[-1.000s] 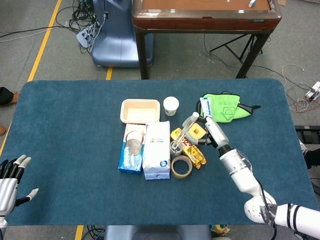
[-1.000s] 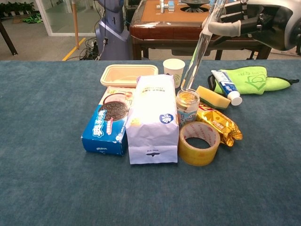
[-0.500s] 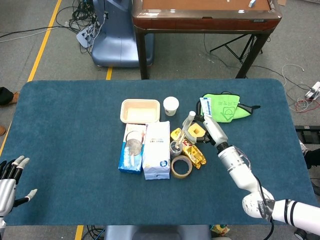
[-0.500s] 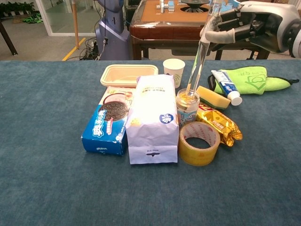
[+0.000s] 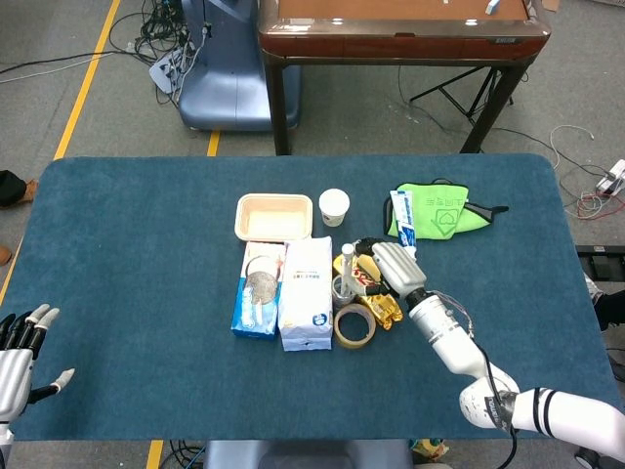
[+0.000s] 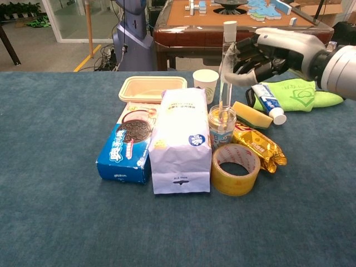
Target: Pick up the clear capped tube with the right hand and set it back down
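At table centre, among the clutter, the clear capped tube (image 6: 226, 72) stands nearly upright with its lower end inside the small glass jar (image 6: 221, 125). Right hand (image 6: 261, 53) grasps the tube high up, fingers wrapped around its upper part just under the white cap. From the head view the same hand (image 5: 395, 264) sits just right of the tube (image 5: 347, 266). Left hand (image 5: 21, 344) hovers over the near left edge of the table (image 5: 127, 244), fingers spread, holding nothing.

Close neighbours: white paper bag (image 6: 179, 139) touching or nearly touching the jar's left side; roll of yellow tape (image 6: 236, 169) just in front; gold snack packet (image 6: 260, 146) and yellow sponge (image 6: 251, 114) to the right; paper cup (image 6: 206, 80) behind.

Judgement: the set-down step looks to be in hand, tube going back into the jar. To do it well:
- keep the tube vertical so it does not lever the jar over;
- let the bottom end settle on the jar floor before loosening the grip;
- spread the fingers away slowly, sideways to the right, away from the bag;
- lift the hand off without brushing the cap, since the tall tube could tip the light jar.
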`<state>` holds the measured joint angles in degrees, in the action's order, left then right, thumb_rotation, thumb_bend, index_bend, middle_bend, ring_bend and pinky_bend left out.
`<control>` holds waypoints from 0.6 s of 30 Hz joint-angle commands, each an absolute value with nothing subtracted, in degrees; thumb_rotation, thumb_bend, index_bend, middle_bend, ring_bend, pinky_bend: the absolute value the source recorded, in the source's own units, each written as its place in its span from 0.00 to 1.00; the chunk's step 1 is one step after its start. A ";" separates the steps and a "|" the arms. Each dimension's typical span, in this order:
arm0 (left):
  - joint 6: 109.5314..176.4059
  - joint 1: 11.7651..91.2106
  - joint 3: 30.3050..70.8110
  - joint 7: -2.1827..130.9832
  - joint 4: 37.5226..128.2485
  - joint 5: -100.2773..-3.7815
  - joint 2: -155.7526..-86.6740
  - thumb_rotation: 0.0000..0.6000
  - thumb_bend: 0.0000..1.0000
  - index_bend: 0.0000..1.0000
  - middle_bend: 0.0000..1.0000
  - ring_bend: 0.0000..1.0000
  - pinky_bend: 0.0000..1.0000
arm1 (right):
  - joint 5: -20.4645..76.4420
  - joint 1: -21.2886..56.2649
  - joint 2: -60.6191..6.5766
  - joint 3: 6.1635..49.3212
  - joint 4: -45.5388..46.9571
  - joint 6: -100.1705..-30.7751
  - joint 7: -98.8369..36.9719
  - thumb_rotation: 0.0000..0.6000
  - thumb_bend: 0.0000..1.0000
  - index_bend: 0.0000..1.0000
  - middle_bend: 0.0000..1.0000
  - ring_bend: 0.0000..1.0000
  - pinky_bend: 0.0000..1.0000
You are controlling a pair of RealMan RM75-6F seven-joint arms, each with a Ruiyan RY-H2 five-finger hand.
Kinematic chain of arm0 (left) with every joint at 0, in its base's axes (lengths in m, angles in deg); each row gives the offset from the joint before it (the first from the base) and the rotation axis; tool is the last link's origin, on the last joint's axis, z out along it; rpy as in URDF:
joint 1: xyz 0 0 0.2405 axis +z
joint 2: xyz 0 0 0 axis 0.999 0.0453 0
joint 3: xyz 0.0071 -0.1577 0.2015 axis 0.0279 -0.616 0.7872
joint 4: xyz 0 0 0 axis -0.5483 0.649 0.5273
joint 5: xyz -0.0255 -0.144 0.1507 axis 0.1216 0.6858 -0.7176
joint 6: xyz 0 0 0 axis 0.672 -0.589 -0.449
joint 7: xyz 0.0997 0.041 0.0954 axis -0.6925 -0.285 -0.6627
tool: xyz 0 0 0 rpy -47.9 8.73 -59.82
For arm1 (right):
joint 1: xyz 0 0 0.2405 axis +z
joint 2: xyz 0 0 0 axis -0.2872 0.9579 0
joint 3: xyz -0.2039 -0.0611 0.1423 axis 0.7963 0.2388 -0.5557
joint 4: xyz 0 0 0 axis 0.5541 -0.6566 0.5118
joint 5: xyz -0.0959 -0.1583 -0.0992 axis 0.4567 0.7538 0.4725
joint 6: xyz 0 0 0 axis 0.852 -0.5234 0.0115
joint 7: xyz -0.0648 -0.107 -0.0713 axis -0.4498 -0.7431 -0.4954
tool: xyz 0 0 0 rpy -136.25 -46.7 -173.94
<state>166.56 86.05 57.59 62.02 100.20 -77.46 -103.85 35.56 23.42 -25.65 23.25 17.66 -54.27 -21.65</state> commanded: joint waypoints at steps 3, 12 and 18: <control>166.55 86.18 57.61 62.15 100.09 -77.22 -103.82 1.00 0.19 0.11 0.07 0.08 0.01 | 39.38 24.68 -29.04 24.94 12.63 -55.50 -23.55 1.00 0.52 0.65 0.40 0.28 0.25; 166.78 86.47 57.69 62.24 99.99 -77.11 -103.75 1.00 0.19 0.11 0.07 0.08 0.01 | 42.20 25.08 -32.42 26.79 7.61 -55.99 -22.35 1.00 0.51 0.62 0.34 0.21 0.22; 166.54 86.33 57.65 62.21 99.82 -77.09 -103.91 1.00 0.19 0.11 0.07 0.08 0.01 | 42.28 25.29 -32.58 27.49 6.70 -55.20 -23.23 1.00 0.45 0.53 0.28 0.14 0.17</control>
<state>166.53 86.32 57.66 62.21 99.82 -77.10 -103.91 42.34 25.25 -32.61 27.43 6.72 -55.30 -23.15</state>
